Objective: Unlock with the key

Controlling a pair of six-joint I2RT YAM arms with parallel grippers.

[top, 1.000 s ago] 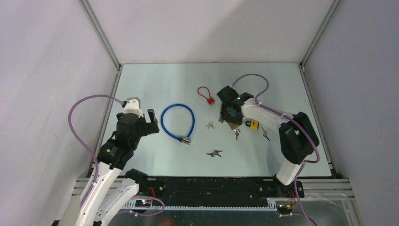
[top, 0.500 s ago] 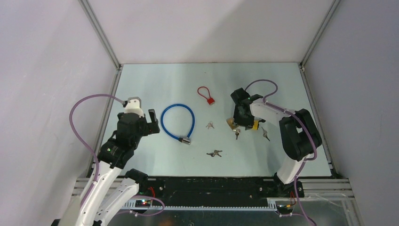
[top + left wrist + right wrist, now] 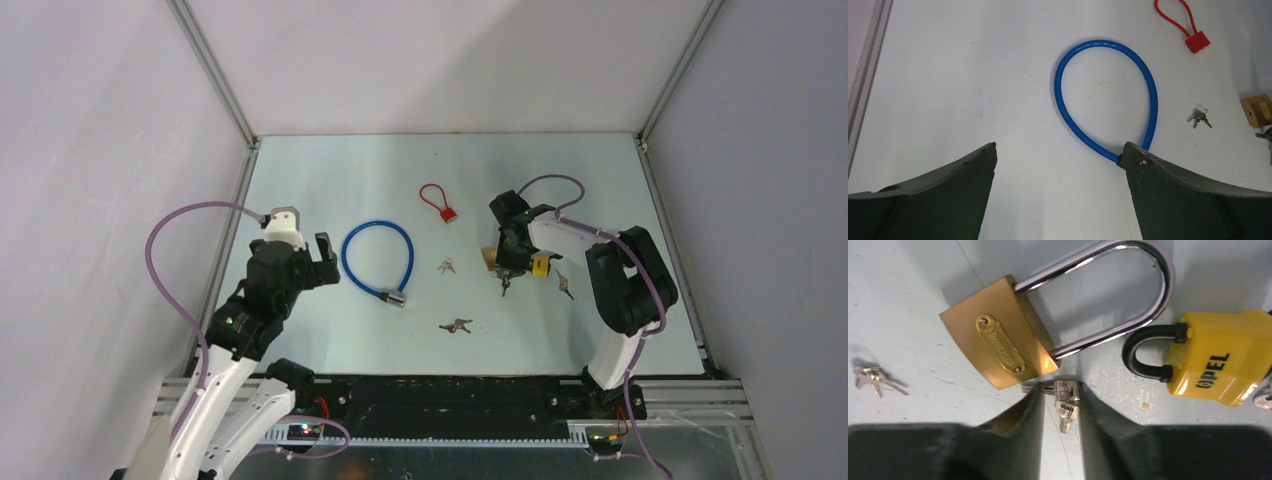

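Nearest to me, a small key bunch lies loose on the bench, well apart from both sets of jaws and roughly between them. The left arm hangs above the bench with the left jaws spread as wide as they go; its two dark fingers have nothing between them but bare bench. Straight ahead of those jaws lies the blue cable lock, a closed loop whose near end reaches down by one fingertip.

Over on the other side, the right arm is bent down to the bench. The right jaws are drawn in to a narrow gap, and the keys sit in that gap right at the tips, one blade poking out past a finger. I cannot tell whether the fingers actually pinch them or only flank them. Just beyond the tips, almost touching the keys, lies the brass padlock, flat on its side with its steel shackle shut and pointing away. Beside its shackle, off to one side of the jaws, lies the yellow padlock with a black shackle. On the opposite side of the jaws, apart from them, rests a little key pair.

Farthest out, beyond the blue loop and ahead of the left jaws, lies the red cable lock.
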